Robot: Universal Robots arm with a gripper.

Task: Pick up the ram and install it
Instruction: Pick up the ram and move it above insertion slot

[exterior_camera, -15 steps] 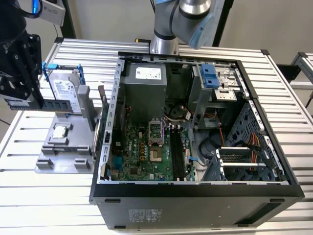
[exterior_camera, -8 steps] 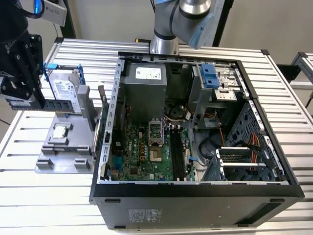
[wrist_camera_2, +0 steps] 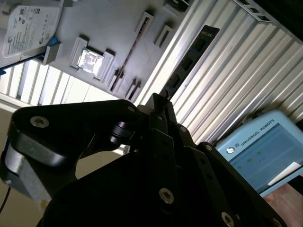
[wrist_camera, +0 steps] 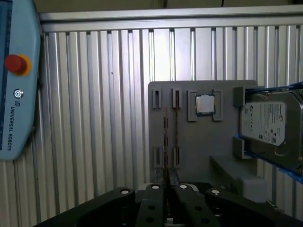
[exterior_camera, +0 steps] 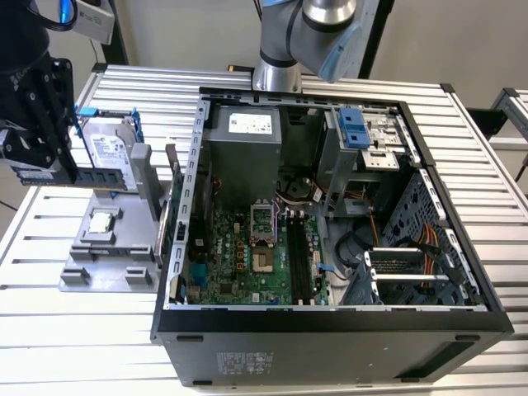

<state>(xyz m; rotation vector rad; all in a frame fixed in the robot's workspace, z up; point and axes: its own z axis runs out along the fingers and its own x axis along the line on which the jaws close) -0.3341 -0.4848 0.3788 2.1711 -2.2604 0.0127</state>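
Gripper (exterior_camera: 59, 165) of 1 robot arm pinches the ram (exterior_camera: 103, 179), jaws pressed together on the thin dark stick. The stick is held level above the grey parts tray (exterior_camera: 82, 266), at 9 o'clock from the open computer case (exterior_camera: 330, 328) in the exterior view. It hangs just beside the hard drive (exterior_camera: 107, 148), with the processor (exterior_camera: 101, 221) at 6 o'clock from it. In the first wrist view the stick shows edge-on, apparently clear of the tray's holders. The motherboard's memory slots (exterior_camera: 299, 260) lie well apart at 3 o'clock and look empty.

The hold is on a slim board, so a knock could make it pivot or slip. The likeliest causes are the hard drive's blue bracket close by and the case's near wall. A stick that meets a slot tilted or the wrong way round would probably jam instead of seating, and pressing on could bend it. Loose cables (exterior_camera: 290, 198) near the slots could also snag it.

White printed labels sit on the hard drive and the power supply (exterior_camera: 247, 125). Lettering runs along the pale blue teach pendant (wrist_camera: 16, 90), below its red button (wrist_camera: 15, 64).
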